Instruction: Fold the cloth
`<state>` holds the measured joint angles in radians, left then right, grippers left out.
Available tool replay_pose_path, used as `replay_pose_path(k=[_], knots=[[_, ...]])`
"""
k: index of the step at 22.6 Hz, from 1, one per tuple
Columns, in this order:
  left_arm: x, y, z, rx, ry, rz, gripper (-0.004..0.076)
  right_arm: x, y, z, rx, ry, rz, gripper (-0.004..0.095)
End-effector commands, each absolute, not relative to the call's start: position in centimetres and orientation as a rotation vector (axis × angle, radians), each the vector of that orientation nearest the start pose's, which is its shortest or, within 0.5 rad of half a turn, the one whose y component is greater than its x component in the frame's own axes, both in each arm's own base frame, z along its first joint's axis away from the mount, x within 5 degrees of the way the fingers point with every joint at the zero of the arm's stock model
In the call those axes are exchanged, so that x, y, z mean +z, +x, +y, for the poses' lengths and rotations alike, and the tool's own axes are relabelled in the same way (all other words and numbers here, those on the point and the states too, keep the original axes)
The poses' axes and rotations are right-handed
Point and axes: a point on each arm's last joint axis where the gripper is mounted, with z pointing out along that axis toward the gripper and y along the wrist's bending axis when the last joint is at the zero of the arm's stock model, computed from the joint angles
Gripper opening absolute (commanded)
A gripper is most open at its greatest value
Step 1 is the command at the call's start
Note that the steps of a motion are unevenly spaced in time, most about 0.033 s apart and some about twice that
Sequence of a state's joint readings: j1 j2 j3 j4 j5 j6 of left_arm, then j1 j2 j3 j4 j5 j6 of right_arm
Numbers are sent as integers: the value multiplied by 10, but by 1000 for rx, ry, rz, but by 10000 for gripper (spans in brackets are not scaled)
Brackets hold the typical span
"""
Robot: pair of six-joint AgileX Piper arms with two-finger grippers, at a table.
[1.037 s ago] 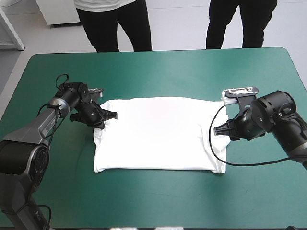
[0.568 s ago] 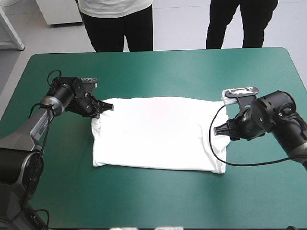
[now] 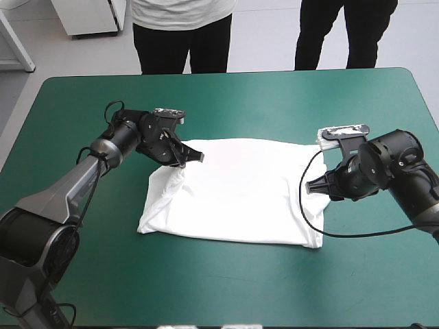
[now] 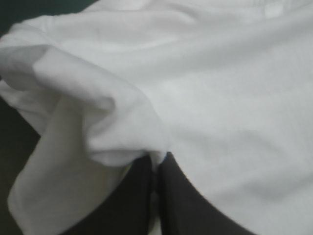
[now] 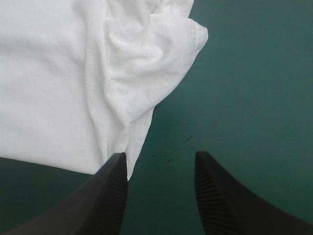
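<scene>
T-shirt (image 3: 236,195) edge in left gripper (image 3: 196,157)

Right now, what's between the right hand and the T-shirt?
Only bare teal-green cover; the right wrist view shows the T-shirt ending beside one finger of the open right hand.

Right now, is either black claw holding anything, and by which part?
The left gripper is shut on the T-shirt, pinching raised fabric at its far left corner. The right gripper stands open beside the T-shirt's right edge, holding nothing.
</scene>
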<state>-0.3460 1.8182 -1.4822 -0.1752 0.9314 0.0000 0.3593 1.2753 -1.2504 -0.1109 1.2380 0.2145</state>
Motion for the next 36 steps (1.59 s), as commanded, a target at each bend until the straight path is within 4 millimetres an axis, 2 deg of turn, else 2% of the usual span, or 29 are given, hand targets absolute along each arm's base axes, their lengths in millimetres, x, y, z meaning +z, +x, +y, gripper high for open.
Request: replay_pose_path(k=[1,3,5,8,10,12,14,15,21,28,32,36], knots=[[276,364,-151,-358,366,2687,-10,374,221,72,2,-212,2668,414],[250,367,-153,-340,381,2799,-10,380,222,72,11,-209,2649,414],[236,370,-154,-331,386,2846,-9,388,222,71,11,-205,2621,414],[242,371,-156,-362,398,2807,19,397,223,69,-13,-202,2585,414],[246,369,-159,-412,449,2787,133,398,223,69,-16,-202,2583,414],[250,366,-160,-446,451,2794,328,398,223,69,-16,-202,2583,414],[260,362,-159,-448,454,2770,463,397,223,69,-11,-201,2584,414],[266,361,-158,-444,455,2752,493,397,223,69,-11,-201,2584,414],[300,348,-151,-422,446,2668,507,398,223,69,-12,-189,2584,414],[323,330,-125,-180,395,2694,506,395,229,59,-18,-85,2601,414],[328,319,-97,-105,289,2762,506,378,251,41,40,-21,2685,414],[329,294,-66,-86,186,2777,489,353,279,34,108,17,2748,426]])
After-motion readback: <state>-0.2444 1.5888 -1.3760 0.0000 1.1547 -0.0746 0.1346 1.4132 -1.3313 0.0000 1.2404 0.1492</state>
